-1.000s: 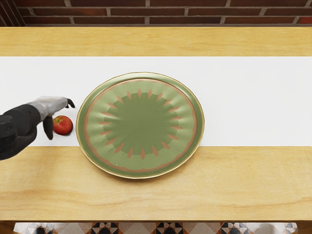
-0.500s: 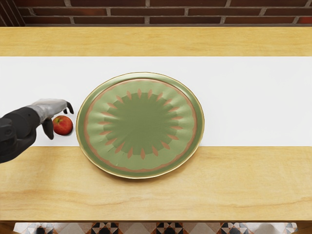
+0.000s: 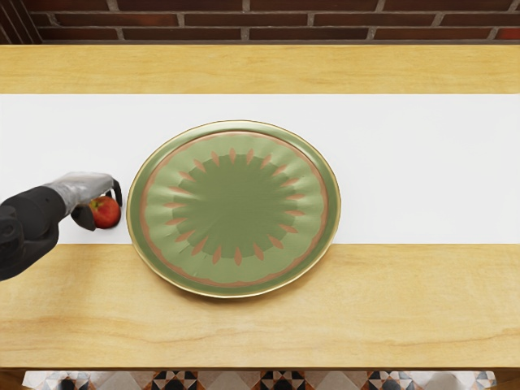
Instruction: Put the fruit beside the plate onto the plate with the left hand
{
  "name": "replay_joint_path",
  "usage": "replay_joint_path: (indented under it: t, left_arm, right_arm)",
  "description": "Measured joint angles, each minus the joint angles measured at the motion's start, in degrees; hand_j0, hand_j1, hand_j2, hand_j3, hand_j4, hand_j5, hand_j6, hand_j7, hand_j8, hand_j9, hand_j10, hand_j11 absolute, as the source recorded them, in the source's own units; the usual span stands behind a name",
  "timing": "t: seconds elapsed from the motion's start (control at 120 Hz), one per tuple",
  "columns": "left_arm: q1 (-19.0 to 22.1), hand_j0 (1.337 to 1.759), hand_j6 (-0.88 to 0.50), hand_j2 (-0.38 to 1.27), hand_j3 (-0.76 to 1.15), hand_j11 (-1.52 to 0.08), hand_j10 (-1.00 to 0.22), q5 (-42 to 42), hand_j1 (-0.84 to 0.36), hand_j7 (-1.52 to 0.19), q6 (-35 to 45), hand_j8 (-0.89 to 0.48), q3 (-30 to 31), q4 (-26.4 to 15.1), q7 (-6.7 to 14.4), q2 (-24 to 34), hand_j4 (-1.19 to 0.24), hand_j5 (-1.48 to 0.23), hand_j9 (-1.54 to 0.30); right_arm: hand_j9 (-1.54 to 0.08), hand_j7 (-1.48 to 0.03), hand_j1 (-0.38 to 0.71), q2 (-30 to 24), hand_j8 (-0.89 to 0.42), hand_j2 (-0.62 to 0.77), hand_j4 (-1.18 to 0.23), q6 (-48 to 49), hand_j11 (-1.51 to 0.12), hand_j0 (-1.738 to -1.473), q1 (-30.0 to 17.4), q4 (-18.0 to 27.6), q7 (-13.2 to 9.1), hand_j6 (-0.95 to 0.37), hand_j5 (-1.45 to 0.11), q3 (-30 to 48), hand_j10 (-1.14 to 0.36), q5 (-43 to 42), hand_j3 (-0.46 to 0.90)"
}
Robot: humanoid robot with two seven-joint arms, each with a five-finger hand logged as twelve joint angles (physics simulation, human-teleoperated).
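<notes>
A humanoid robot's left hand [image 3: 88, 193] closes on a small red apple [image 3: 106, 212] at a wooden table [image 3: 260, 317], seen from the head view. The dark forearm [image 3: 28, 226] enters from the picture's left edge and runs almost level toward the fruit, ending in a pale grey hand with black fingertips. The hand arches over the apple from above and from the left: the fingers [image 3: 116, 192] curl down over its far side, the thumb [image 3: 83, 217] presses against its near left side, and the grip is narrow, wrapped on the fruit. The apple sits under the palm on a white runner [image 3: 406, 162], its red right flank showing beyond the knuckles. Just to the right of the fingertips, a narrow strip of runner away, lies the rim of a large green plate [image 3: 234, 207] with a gold edge and a ring of terracotta petals. The plate carries nothing. A brick wall [image 3: 260, 20] runs behind the table, well beyond the hand.
</notes>
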Motion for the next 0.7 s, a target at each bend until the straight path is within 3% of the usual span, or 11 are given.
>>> replay_joint_path:
  t: [0.083, 0.092, 0.175, 0.267, 0.458, 0.525, 0.7]
  left_arm:
    - [0.0, 1.651, -0.34, 0.17, 0.0, -0.85, -0.63, -0.1, -0.33, -0.84, 0.0, -0.44, 0.0, 0.0, 0.0, 0.1, -0.42, -0.84, -0.85]
    - [0.0, 1.651, -0.32, 0.15, 0.0, -0.86, -0.64, -0.1, -0.33, -0.84, 0.0, -0.48, 0.0, 0.0, 0.0, 0.2, -0.43, -0.85, -0.86]
    - [0.0, 1.647, -0.26, 0.27, 0.0, -0.95, -0.69, -0.3, -0.39, -0.94, -0.3, -0.36, 0.1, -0.1, 0.0, 0.4, -0.35, -0.96, -0.95]
    - [0.0, 1.642, -0.19, 0.29, 0.0, -1.04, -0.74, -0.4, -0.44, -1.06, -0.6, -0.27, 0.0, 0.0, 0.0, 0.5, -0.27, -1.06, -1.04]
    - [-1.0, 1.645, -0.17, 0.34, 0.0, -1.12, -0.81, -1.0, -0.44, -1.12, -0.9, -0.3, -1.6, 1.0, -0.1, 2.2, -0.25, -1.15, -1.12]
    - [-2.2, 1.645, -0.17, 0.35, 0.0, -1.14, -0.82, -1.4, -0.44, -1.15, -1.2, -0.29, -3.2, 1.1, -0.1, 2.1, -0.25, -1.16, -1.13]
    - [-11.3, 1.645, -0.14, 0.33, 0.0, -1.16, -0.84, -6.2, -0.43, -1.18, -1.4, -0.28, -5.3, 1.3, -0.1, -1.2, -0.24, -1.17, -1.16]
  right_arm:
    - [-0.05, -0.05, -0.31, 0.0, -0.04, -0.01, -0.04, 0.0, -0.05, -1.658, 0.0, 0.0, 0.0, -0.04, -0.05, 0.0, -0.04, 0.0, 0.0]
    - [-0.05, -0.05, -0.31, 0.0, -0.04, -0.01, -0.04, 0.0, -0.05, -1.658, 0.0, 0.0, 0.0, -0.04, -0.05, 0.0, -0.04, 0.0, 0.0]
    - [-0.05, -0.05, -0.31, 0.0, -0.04, -0.01, -0.04, 0.0, -0.05, -1.658, 0.0, 0.0, 0.0, -0.04, -0.05, 0.0, -0.04, 0.0, 0.0]
    - [-0.05, -0.05, -0.31, 0.0, -0.04, -0.01, -0.04, 0.0, -0.05, -1.658, 0.0, 0.0, 0.0, -0.04, -0.05, 0.1, -0.04, 0.0, 0.0]
    - [-0.05, -0.05, -0.31, 0.0, -0.04, -0.01, -0.04, 0.0, -0.05, -1.658, 0.1, 0.0, 0.0, -0.04, -0.05, 0.1, -0.04, 0.0, 0.0]
    - [-0.05, -0.05, -0.31, 0.0, -0.04, -0.01, -0.04, 0.0, -0.05, -1.658, 0.3, 0.0, 0.0, -0.04, -0.05, 0.1, -0.04, 0.0, 0.0]
    - [-0.05, -0.05, -0.31, 0.0, -0.04, -0.01, -0.04, 0.0, -0.05, -1.658, 0.4, 0.0, 0.0, -0.04, -0.05, 0.1, -0.04, 0.0, 0.0]
